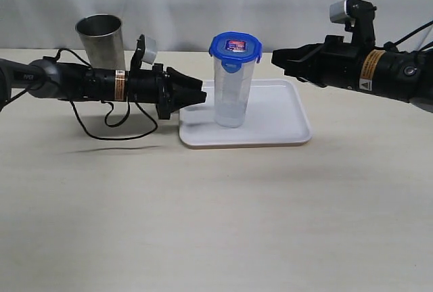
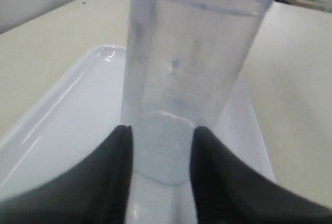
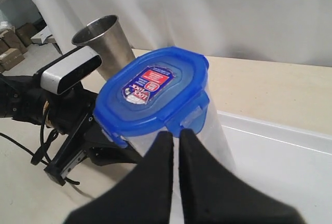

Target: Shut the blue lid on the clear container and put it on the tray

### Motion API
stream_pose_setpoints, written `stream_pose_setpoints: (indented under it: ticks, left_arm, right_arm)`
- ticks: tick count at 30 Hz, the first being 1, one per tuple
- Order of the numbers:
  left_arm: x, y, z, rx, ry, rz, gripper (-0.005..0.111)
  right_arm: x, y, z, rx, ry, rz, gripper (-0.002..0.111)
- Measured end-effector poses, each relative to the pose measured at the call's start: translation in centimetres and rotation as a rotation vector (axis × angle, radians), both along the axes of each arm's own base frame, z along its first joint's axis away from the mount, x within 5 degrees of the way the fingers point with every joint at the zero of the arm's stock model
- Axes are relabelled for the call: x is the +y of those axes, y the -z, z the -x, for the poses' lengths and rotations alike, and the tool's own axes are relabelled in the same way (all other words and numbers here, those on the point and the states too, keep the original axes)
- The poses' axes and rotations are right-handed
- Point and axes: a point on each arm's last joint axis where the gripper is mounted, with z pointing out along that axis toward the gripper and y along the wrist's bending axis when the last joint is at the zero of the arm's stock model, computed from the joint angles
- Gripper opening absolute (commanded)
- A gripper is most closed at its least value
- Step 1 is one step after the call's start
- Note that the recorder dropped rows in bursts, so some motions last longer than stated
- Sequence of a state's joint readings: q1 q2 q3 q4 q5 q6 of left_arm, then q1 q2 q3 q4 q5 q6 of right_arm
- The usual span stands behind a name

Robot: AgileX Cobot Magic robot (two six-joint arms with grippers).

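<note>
The clear container (image 1: pixel 233 96) stands upright on the white tray (image 1: pixel 284 126), near the tray's left side. The blue lid (image 1: pixel 235 45) with its red-and-white label sits on top of it. My left gripper (image 1: pixel 201 96) lies level just left of the container at mid height, a small gap away. In the left wrist view its jaws (image 2: pixel 161 130) stand apart and empty, and the container (image 2: pixel 192 53) rises beyond them over the tray (image 2: pixel 67 110). My right gripper (image 1: pixel 276 59) hangs right of the lid, shut and empty. Its fingertips (image 3: pixel 175 133) point at the lid (image 3: pixel 153 86).
A grey steel cup (image 1: pixel 101 38) stands on the table behind the left arm, at the back left. A black cable (image 1: pixel 115 130) loops down from that arm onto the table. The right half of the tray (image 3: pixel 280 167) is bare.
</note>
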State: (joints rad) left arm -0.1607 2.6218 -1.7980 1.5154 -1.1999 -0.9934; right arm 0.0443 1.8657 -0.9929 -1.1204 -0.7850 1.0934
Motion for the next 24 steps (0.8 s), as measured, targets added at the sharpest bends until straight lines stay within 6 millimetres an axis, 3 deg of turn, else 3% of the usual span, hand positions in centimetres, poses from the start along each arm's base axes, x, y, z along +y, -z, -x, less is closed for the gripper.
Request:
stream_pose_setpoints:
  ticks: [2, 5, 11, 18, 24]
  left_arm:
    - [0.3, -0.2, 0.2, -0.02, 0.037, -0.044, 0.0]
    - [0.6, -1.3, 0.4, -0.036, 0.083, -0.1, 0.0]
    - [1.0, -5.2, 0.4, 0.054, 0.056, -0.132, 0.0]
    - [2.1, -9.1, 0.7, 0.049, -0.185, -0.238, 0.0]
    - [4.9, -11.6, 2.0, -0.014, -0.523, -0.421, 0.0]
  right_arm:
    - [0.0, 0.0, 0.0, 0.0, 0.0, 0.0, 0.004]
    - [0.0, 0.0, 0.0, 0.0, 0.0, 0.0, 0.004]
    - [0.0, 0.0, 0.0, 0.0, 0.0, 0.0, 0.004]
    - [0.0, 0.0, 0.0, 0.0, 0.0, 0.0, 0.004]
    - [-0.1, -0.5, 0.1, -0.026, 0.001, 0.023, 0.004]
